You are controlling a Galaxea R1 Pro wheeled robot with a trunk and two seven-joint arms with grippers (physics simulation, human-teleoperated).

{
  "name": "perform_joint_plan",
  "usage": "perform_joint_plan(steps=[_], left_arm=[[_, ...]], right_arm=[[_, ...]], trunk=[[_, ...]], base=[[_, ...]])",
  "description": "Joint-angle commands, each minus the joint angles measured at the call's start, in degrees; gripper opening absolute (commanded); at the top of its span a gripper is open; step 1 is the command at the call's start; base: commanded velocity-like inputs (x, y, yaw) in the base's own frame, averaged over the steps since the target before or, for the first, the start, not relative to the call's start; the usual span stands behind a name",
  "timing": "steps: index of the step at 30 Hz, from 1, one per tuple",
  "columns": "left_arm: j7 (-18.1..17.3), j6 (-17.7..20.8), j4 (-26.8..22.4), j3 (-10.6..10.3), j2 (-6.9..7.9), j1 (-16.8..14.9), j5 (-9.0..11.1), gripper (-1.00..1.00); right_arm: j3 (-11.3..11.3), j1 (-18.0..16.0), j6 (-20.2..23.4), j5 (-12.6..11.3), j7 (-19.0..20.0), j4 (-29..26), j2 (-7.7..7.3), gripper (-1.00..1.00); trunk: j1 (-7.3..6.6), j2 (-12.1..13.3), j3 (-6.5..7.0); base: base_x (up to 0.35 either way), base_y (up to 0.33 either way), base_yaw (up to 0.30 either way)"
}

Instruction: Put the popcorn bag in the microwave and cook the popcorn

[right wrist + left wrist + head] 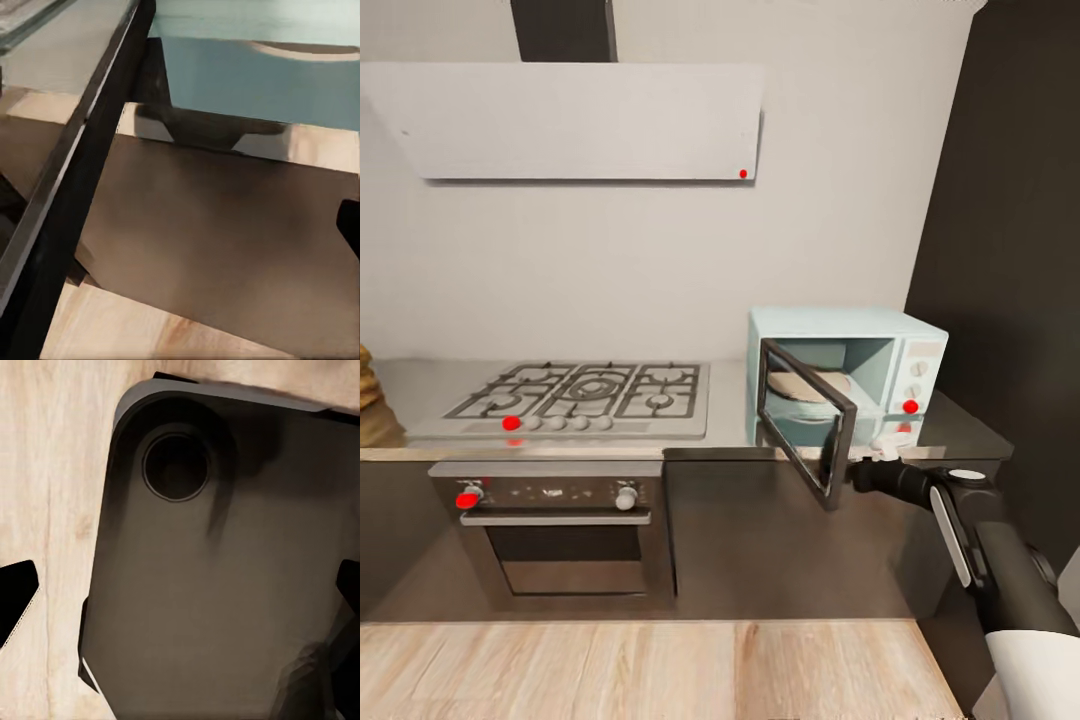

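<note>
The pale blue microwave point(880, 370) stands at the right end of the grey countertop point(730, 410). Its dark glass door point(805, 420) is swung open toward me, showing a cream turntable point(800, 390) inside. My right gripper point(863, 470) sits at the door's free edge. In the right wrist view that door edge point(67, 187) runs past close by, one fingertip point(351, 229) shows far to the side, and the gripper looks open and empty. A tan burlap shape, likely the popcorn bag point(372, 400), is cut by the head view's left edge. My left gripper point(180, 600) is open over my own dark base point(225, 585).
A gas hob point(585, 392) lies on the countertop left of the microwave, with a steel oven point(560, 530) below it and a range hood point(575, 120) above. A dark tall panel point(1010, 250) rises right of the microwave. The floor point(640, 670) is light wood.
</note>
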Motion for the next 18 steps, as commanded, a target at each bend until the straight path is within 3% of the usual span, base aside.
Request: perform_joint_plan(steps=[1,18], left_arm=[[0.0,-0.1,0.0,0.0,0.00,0.0,0.3,1.00],[0.0,-0.1,0.0,0.0,-0.05,0.0,0.3,1.00]], right_arm=[[-0.1,-0.1,0.3,0.2,0.5,-0.1,0.00,1.00],[-0.1,-0.1,0.3,0.3,0.2,0.0,-0.13,1.00]], trunk=[[-0.02,0.0,-0.05],[-0.02,0.0,-0.05]], base=[[-0.156,0.230,0.000],[-0.147,0.230,0.000]])
